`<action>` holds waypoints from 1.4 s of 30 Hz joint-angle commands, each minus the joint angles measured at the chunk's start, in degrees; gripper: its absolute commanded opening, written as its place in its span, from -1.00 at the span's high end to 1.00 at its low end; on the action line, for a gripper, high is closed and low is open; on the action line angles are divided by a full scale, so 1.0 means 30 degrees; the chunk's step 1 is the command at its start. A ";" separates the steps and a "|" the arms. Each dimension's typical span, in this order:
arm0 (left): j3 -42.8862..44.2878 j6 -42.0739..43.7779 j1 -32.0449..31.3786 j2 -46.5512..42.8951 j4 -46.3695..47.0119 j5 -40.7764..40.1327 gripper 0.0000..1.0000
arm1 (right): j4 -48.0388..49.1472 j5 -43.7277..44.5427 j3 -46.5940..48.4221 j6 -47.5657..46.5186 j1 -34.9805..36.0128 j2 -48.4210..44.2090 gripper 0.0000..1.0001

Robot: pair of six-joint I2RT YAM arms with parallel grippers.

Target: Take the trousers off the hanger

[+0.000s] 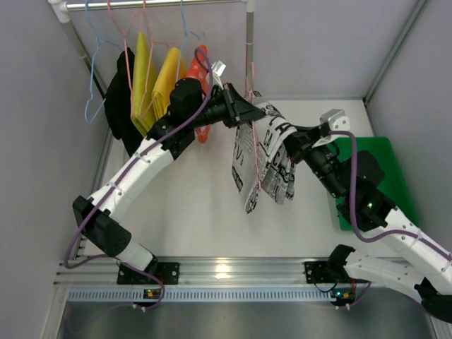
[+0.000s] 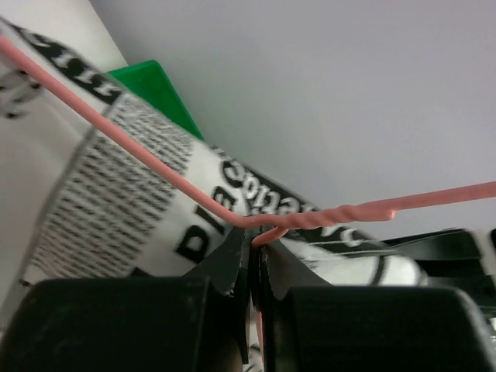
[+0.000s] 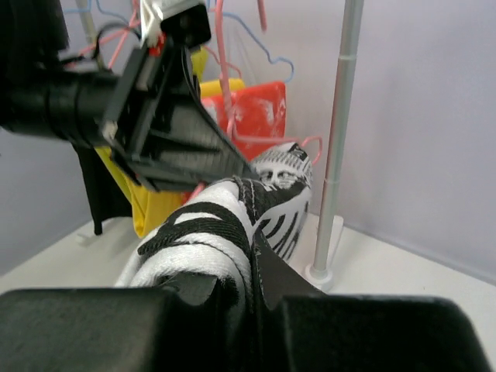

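The white trousers [image 1: 265, 159] with black print hang in mid-air over the table, draped on the thin pink hanger [image 1: 251, 95]. My left gripper [image 1: 248, 109] is shut on the hanger's wire [image 2: 256, 225] just below its twisted neck. My right gripper [image 1: 293, 145] is shut on a fold of the trousers [image 3: 221, 225] at their upper right side. In the left wrist view the printed cloth [image 2: 116, 178] lies behind the wire. In the right wrist view the left gripper's black body [image 3: 155, 116] is just above the cloth.
A clothes rail [image 1: 155, 3] at the back holds a black garment [image 1: 120, 99], yellow garments [image 1: 159, 85], a red-orange garment [image 1: 200, 78] and light blue hangers [image 1: 90, 78]. A rail post [image 3: 337, 139] stands close behind the trousers. A green bin [image 1: 367, 176] lies at the right.
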 commanded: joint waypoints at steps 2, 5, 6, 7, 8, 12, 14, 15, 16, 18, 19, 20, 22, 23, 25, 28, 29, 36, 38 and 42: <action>-0.1093 0.2304 -0.0094 -0.1040 -0.0521 0.0213 1.00 | 0.1563 0.0035 0.3577 0.0673 -0.0109 -0.0980 1.00; -0.1650 0.2919 -0.0123 -0.1127 -0.0932 0.0066 1.00 | 0.1298 0.0152 0.4399 0.0673 -0.0313 -0.1331 1.00; -0.1740 0.3067 -0.0123 -0.1186 -0.1078 -0.0021 1.00 | 0.1181 0.0181 0.4576 0.0673 -0.0401 -0.1420 1.00; -0.1857 0.3213 -0.0152 -0.1244 -0.1196 -0.0080 1.00 | 0.1122 0.0210 0.4752 0.0673 -0.0518 -0.1537 1.00; -0.1974 0.3505 -0.0182 -0.1245 -0.1400 -0.0255 1.00 | 0.1005 0.0268 0.5131 0.0673 -0.0751 -0.1770 1.00; -0.2151 0.4268 -0.0153 -0.1362 -0.1752 -0.0666 1.00 | 0.0246 0.0620 0.6041 0.0673 -0.1455 -0.2504 1.00; -0.2209 0.4560 -0.0153 -0.1333 -0.1899 -0.0783 1.00 | 0.0009 0.0679 0.6421 0.0498 -0.1951 -0.2972 1.00; -0.2210 0.4649 -0.0153 -0.1333 -0.1987 -0.0929 1.00 | -0.0079 0.0998 0.6511 0.0381 -0.2129 -0.3119 1.00; -0.2268 0.4708 -0.0153 -0.1304 -0.2046 -0.1017 1.00 | -0.0341 0.1204 0.6599 0.0235 -0.2275 -0.3237 1.00; -0.2385 0.4913 -0.0153 -0.1333 -0.2163 -0.1105 1.00 | -0.0548 0.1759 0.6688 -0.0028 -0.3065 -0.3792 1.00; -0.2414 0.4943 -0.0182 -0.1304 -0.2222 -0.1135 1.00 | -0.0636 0.1995 0.6630 -0.0407 -0.3300 -0.3910 1.00; -0.2444 0.5059 -0.0153 -0.1304 -0.2223 -0.1135 1.00 | -0.0985 0.2288 0.6513 -0.0672 -0.3882 -0.4347 1.00; -0.2444 0.5177 -0.0182 -0.1420 -0.2281 -0.1252 1.00 | -0.1629 0.3837 0.6453 -0.1257 -0.4530 -0.4672 1.00; -0.2415 0.5323 -0.0182 -0.1450 -0.2339 -0.1223 1.00 | -0.2155 0.4510 0.6395 -0.1463 -0.5084 -0.4992 1.00; -0.2327 0.5441 -0.0153 -0.1508 -0.2340 -0.1223 1.00 | -0.3008 0.6736 0.6191 -0.2425 -0.5527 -0.5374 1.00; -0.2239 0.5559 -0.0182 -0.1596 -0.2399 -0.1194 1.00 | -0.3127 0.9169 0.5255 -0.4327 -0.6377 -0.5901 1.00; -0.2239 0.5530 -0.0182 -0.1654 -0.2369 -0.1165 1.00 | -0.3011 0.9726 0.4614 -0.4917 -0.6727 -0.5991 1.00; -0.2298 0.5648 -0.0095 -0.2064 -0.2486 -0.1106 1.00 | -0.0667 1.5002 0.1243 -1.0073 -0.7492 -0.5874 1.00; -0.2298 0.5063 0.0023 -0.2153 -0.2457 -0.0843 1.00 | -0.1042 1.5941 0.0449 -1.0752 -0.7608 -0.5612 1.00; -0.2502 0.4358 0.0286 -0.2416 -0.2107 -0.0433 1.00 | -0.1428 1.7259 -0.1686 -1.1598 -0.7872 -0.5201 1.00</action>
